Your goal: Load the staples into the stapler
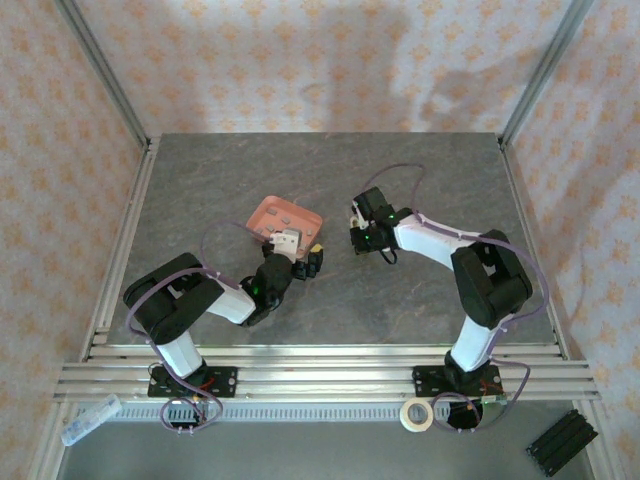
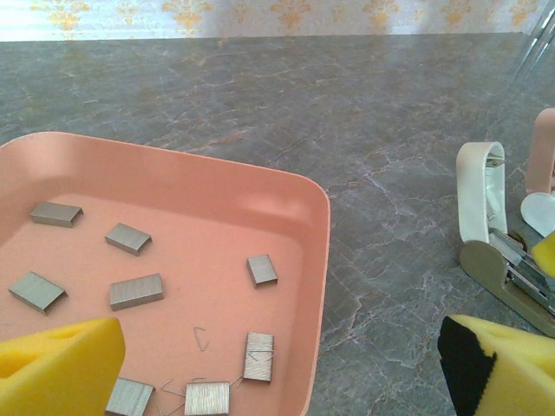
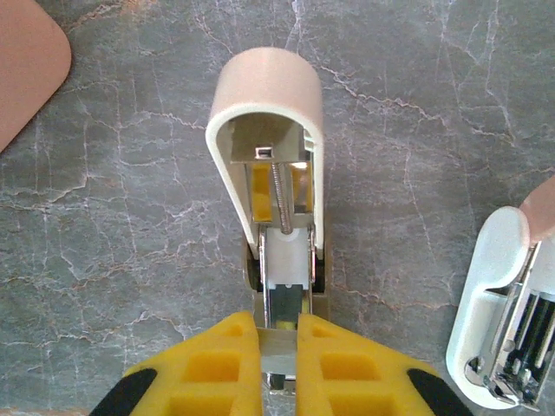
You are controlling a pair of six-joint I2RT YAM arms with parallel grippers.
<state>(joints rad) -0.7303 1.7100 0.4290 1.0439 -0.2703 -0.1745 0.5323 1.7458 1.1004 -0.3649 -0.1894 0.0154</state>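
Item: staples. Short grey strips lie scattered flat on the floor of the salmon-pink tray, mostly apart from one another and clear of its raised rim.
Left gripper: yellow pads spread wide, straddling the tray's near right corner and holding nothing.
Right gripper: pads closed on a grey staple strip at the magazine of the stapler, whose pink-and-white lid is hinged open.
Second stapler: just beside the first, apart.
Grey table: bare between tray rim and stapler, and beyond.
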